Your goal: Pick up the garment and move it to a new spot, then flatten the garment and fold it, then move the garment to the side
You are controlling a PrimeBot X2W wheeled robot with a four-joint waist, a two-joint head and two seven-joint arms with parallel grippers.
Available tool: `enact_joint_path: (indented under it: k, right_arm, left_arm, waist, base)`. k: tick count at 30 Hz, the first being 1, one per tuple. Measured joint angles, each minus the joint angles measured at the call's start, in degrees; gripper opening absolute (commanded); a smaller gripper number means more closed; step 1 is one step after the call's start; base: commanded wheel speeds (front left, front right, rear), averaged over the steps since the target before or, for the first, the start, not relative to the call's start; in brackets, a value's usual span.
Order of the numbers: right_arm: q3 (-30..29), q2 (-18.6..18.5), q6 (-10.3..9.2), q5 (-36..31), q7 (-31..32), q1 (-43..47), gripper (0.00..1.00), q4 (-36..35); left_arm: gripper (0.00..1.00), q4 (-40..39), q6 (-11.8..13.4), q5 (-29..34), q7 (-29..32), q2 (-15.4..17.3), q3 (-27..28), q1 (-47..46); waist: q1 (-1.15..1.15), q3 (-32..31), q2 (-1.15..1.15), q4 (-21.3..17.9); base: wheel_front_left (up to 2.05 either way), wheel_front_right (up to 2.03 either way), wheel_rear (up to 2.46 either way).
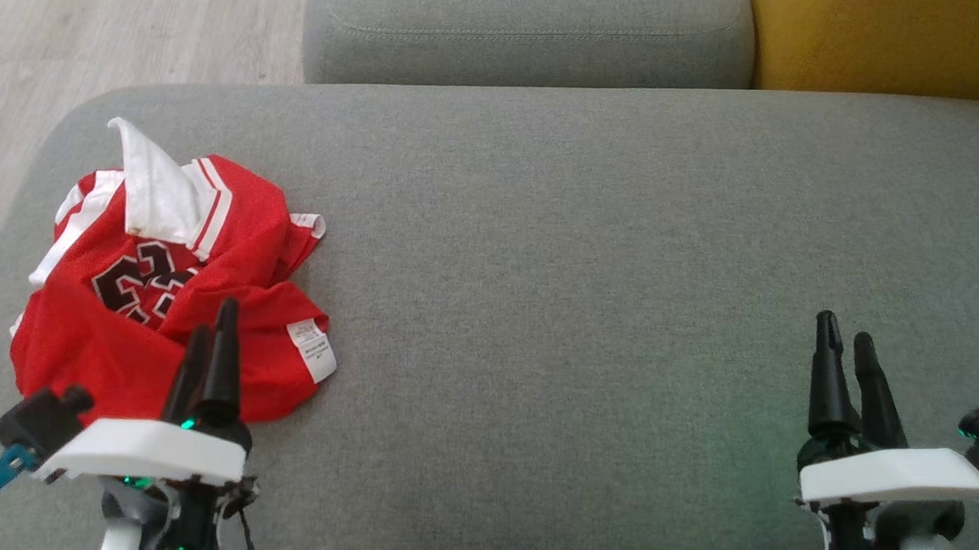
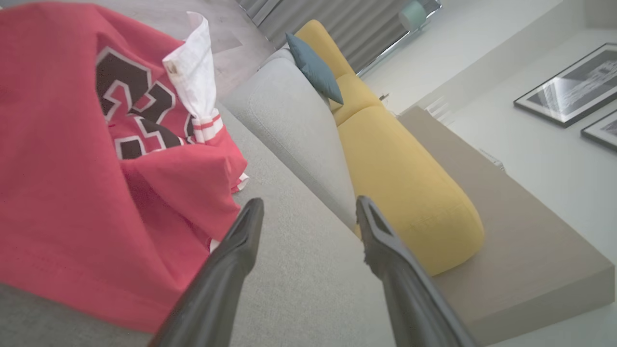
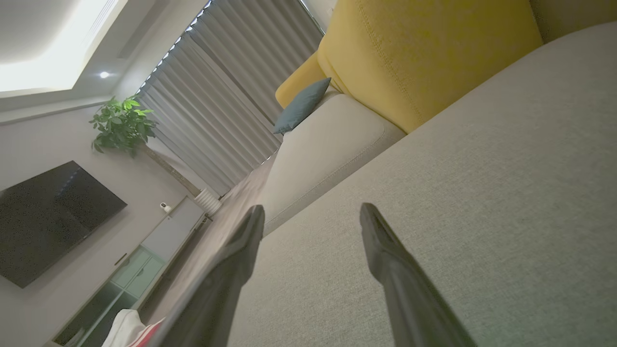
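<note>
The left fingers (image 2: 236, 260) stand spread wide, with nothing between them. They hang at the near edge of a crumpled red mesh jersey with white trim and black numerals (image 1: 94, 353). The cloth lies just beside one finger and stretches ahead of it; whether they touch cannot be told. The right fingers (image 3: 385, 250) are also spread and empty, over a bare stretch of the grey fabric sofa seat (image 1: 583, 272). They are well apart from the jersey, which lies on the left fingers' side.

A broad grey sofa cushion (image 1: 593, 256) carried a crumpled red jersey (image 1: 94, 353) with white trim and black numerals, heaped near its left end, a white label showing.
</note>
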Motion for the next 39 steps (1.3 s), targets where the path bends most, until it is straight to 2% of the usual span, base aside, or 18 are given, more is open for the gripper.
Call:
enact_joint_path:
  k: [6,19,27,39]
  right_arm:
    - [0.9,0.0,0.0,-5.0,-0.7,0.0,1.0,-0.5]
    - [1.7,0.0,0.0,-16.8,-2.9,0.1,1.0,-2.2]
    - [2.3,0.0,0.0,-22.5,-4.1,0.1,1.0,-2.8]
    - [3.3,-0.1,0.01,-32.0,-6.0,0.1,1.0,-4.0]
  left_arm:
    - [1.0,0.0,0.2,5.5,-1.0,0.0,-1.7,0.1]
    - [1.0,-1.5,2.6,17.5,-3.0,0.2,-4.1,0.1]
    - [1.0,-2.1,3.7,23.9,-4.0,1.6,-6.9,0.1]
    - [1.0,-2.6,7.3,34.4,-6.5,3.8,-12.1,0.1]
  waist:
    - [0.0,-0.1,0.0,-0.1]
    - [0.0,0.1,0.0,-0.4]
    - [0.0,0.2,0.0,-0.3]
    - [0.0,0.5,0.0,-0.1]
  base:
    - [0.0,0.0,0.0]
    - [0.0,0.0,0.0]
    - [0.0,0.0,0.0]
    - [0.0,0.0,0.0]
